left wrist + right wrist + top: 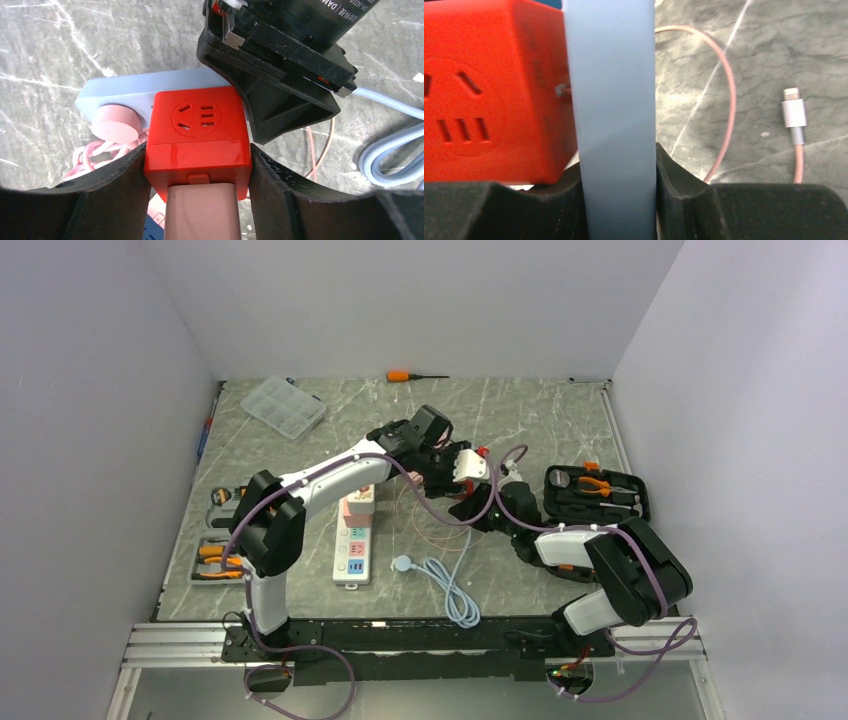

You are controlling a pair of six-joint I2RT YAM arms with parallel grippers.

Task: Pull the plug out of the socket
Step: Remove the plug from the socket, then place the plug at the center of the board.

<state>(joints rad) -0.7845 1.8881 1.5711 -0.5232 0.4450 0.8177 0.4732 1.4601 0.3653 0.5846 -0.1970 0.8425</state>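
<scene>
Left hand is clamped on a red cube adapter, whose near end is hidden by a pink block. Right hand is closed on a pale blue socket strip, cut off at both ends. Whether cube and strip are joined cannot be told. On the table, the long white power strip is partly covered by another pink block.

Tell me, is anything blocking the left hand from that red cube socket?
Nothing visible does: the left hand clamps the red cube socket directly on both sides, and the right hand clamps the pale blue strip beside it.
</scene>
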